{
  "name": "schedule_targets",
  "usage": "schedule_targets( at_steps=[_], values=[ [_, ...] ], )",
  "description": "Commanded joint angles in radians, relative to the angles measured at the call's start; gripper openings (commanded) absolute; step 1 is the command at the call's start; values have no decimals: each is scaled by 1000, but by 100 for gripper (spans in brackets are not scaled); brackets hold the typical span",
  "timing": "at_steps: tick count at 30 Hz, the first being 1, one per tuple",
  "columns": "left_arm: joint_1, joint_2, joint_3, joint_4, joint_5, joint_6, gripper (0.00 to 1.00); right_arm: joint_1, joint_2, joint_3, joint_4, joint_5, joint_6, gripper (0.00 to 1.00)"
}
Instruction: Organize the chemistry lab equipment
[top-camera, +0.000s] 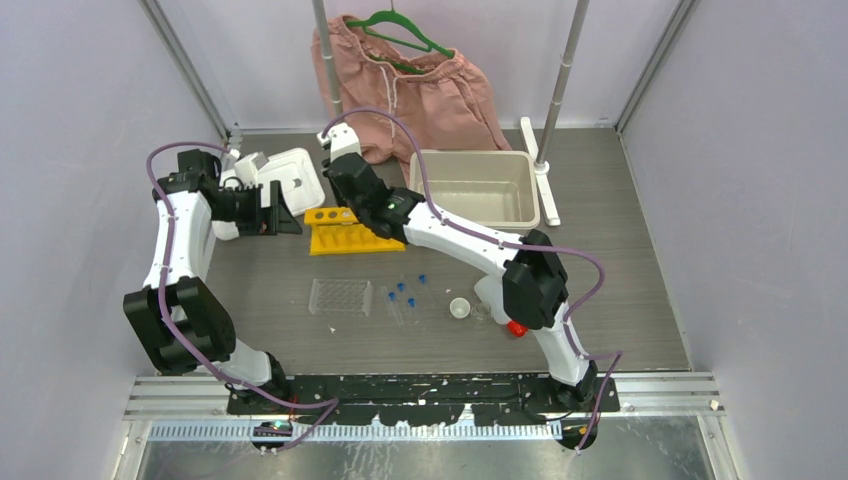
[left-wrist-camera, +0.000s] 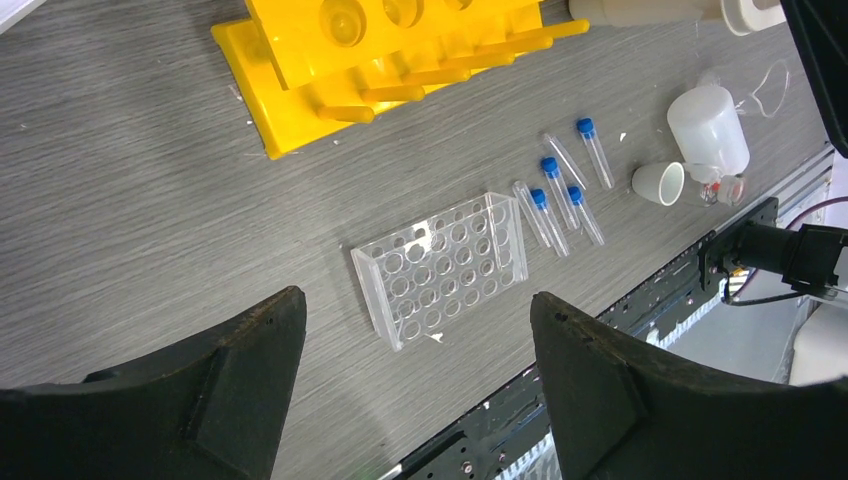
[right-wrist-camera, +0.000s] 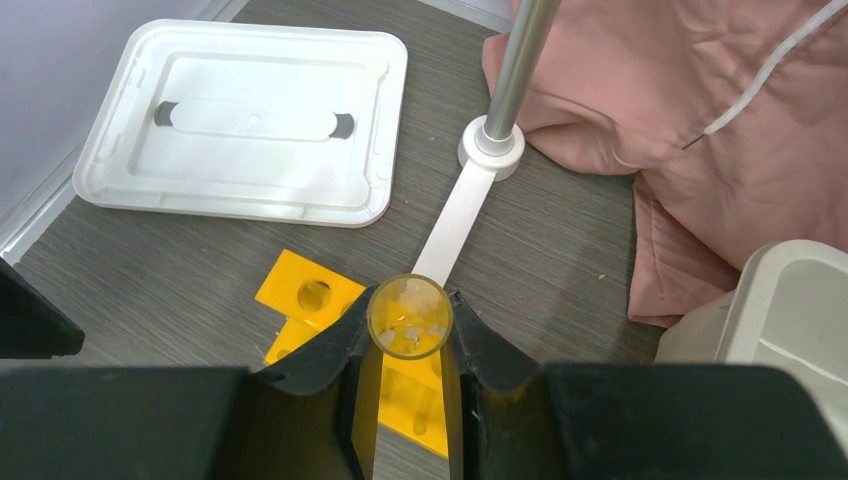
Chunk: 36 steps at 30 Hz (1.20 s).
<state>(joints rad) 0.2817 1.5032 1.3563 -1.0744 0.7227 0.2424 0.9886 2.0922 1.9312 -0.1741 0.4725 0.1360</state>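
Two grippers were in view. The left gripper (left-wrist-camera: 415, 300) hung released, jaws wide apart and grasping nothing, above the clear plastic grid rack (left-wrist-camera: 440, 265) lying on the table. A white lid (top-camera: 292, 178) lay at the far left, with the yellow holed tube rack (top-camera: 340, 235) just to its right. The right gripper (right-wrist-camera: 410, 316) was clenched on a clear tube (right-wrist-camera: 410, 320), held upright over the yellow rack. Right of the grid rack, small clear blue-capped tubes (left-wrist-camera: 560, 195) lay loose, close together. Farther right sat the small white dish (left-wrist-camera: 658, 183), with the white red-capped squeeze bottle (left-wrist-camera: 710, 125) just beside it.
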Motion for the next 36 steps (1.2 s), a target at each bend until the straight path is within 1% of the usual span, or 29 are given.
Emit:
schedule_targets(
  at_steps=[1,29,36],
  values=[
    [8,-13,6,-13,1,18,82,10,-14,29,25,-13,15,1],
    [9,-19,7,-36,-8,47,82,12,62,41,-27,-42,13,1],
    [9,-21,8,-37,-10,46,82,13,66,17,-29,-48,24,1]
  ],
)
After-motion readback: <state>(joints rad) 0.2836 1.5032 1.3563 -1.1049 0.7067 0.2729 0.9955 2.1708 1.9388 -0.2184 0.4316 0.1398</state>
